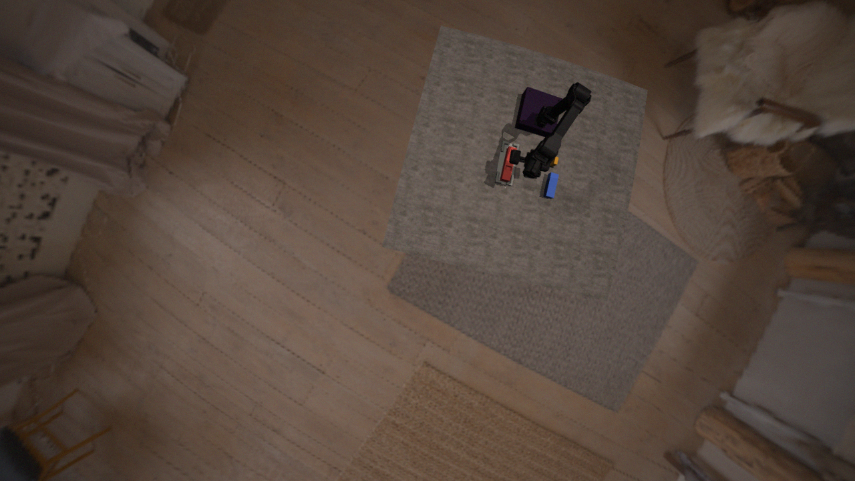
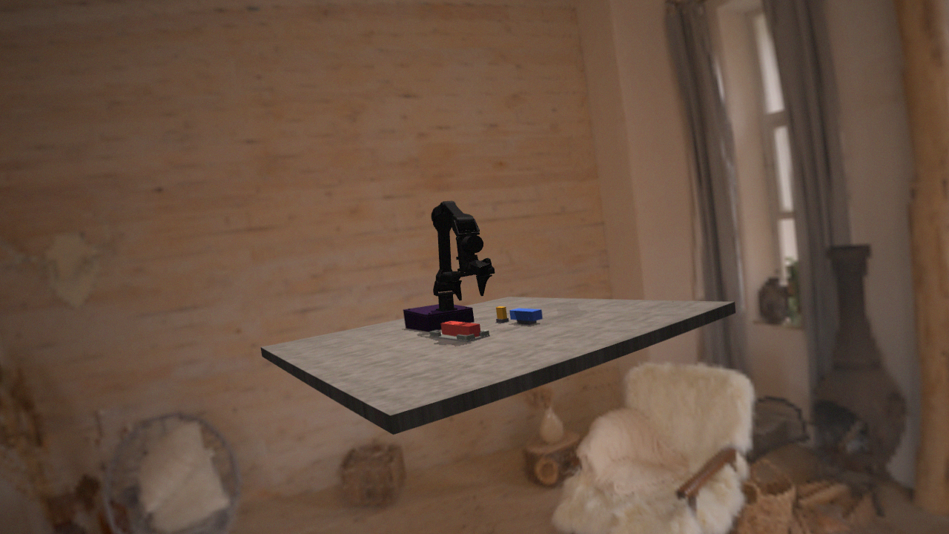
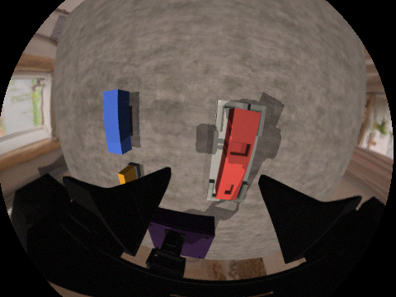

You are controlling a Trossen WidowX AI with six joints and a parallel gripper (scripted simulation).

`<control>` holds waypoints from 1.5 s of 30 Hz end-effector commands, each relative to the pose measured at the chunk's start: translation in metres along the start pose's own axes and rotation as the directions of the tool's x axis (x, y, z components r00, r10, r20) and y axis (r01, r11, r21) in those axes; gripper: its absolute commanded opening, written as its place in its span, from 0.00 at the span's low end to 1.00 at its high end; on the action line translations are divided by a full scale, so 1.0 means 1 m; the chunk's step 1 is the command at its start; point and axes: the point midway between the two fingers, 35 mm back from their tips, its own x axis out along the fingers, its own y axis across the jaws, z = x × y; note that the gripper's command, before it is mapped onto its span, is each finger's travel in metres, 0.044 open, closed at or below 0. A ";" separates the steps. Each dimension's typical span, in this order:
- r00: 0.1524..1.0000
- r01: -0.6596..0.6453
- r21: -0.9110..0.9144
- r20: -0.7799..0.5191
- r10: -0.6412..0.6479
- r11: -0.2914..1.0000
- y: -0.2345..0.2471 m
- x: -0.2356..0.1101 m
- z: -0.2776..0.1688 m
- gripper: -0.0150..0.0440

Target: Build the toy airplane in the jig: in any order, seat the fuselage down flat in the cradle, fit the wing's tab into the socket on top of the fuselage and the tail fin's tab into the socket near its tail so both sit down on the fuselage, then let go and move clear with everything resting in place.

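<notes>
Red fuselage (image 3: 237, 153) lies in the grey cradle (image 3: 218, 138) of the jig, long axis lined up with the frame. From the wrist view it looks seated flat, rim of the cradle showing all round it; exterior view agrees, fuselage (image 2: 460, 327) low in the jig on the table (image 2: 597, 338). Two dark sockets show on its top face, both vacant.

Pincer (image 3: 214, 198) is released, jaws spread wide, nothing between them. It hangs well above the table, off to the side of the cradle toward the loose parts; in the exterior view the pincer (image 2: 476, 275) is clearly raised and touching nothing.

Blue wing (image 3: 117, 121) lies on the table, well apart from the cradle; seen too in the top view, wing (image 1: 550, 184) beside the arm. Small orange tail fin (image 3: 128, 175) stands near the wing, partly hidden behind a pincer finger (image 3: 129, 200) in the wrist view; exterior shows the fin (image 2: 501, 312) upright just beside the wing (image 2: 526, 315). Purple base block (image 2: 437, 317) holds the arm.

Progress, judged: one of three placements done. Left: pick wing, tab into top socket; pick fin, tab into tail socket; release, back off. Tab orientation on either part too small to tell.
</notes>
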 end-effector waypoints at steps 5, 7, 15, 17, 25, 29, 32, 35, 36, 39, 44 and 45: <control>1.000 -0.016 0.013 0.007 0.016 1.000 0.105 -0.001 0.033 1.00; 1.000 -0.017 0.025 0.013 0.016 1.000 0.135 -0.001 0.037 1.00; 0.999 -0.019 0.049 0.028 0.017 0.999 0.203 -0.001 0.037 1.00; 0.999 -0.019 0.049 0.028 0.017 0.999 0.203 -0.001 0.037 1.00; 0.999 -0.019 0.049 0.028 0.017 0.999 0.204 0.042 0.038 1.00; 0.999 -0.019 0.049 0.028 0.017 0.999 0.204 0.044 0.038 1.00; 0.999 -0.019 0.049 0.028 0.017 0.999 0.204 0.056 0.038 1.00; 0.999 -0.019 0.049 0.028 0.017 0.999 0.204 0.057 0.038 1.00; 0.999 -0.019 0.049 0.028 0.017 0.999 0.204 0.057 0.038 1.00; 0.999 -0.019 0.049 0.028 0.017 0.999 0.204 0.060 0.038 1.00; 0.999 -0.019 0.049 0.028 0.017 0.999 0.205 0.068 0.039 1.00; 0.999 -0.019 0.049 0.028 0.017 0.999 0.205 0.070 0.039 1.00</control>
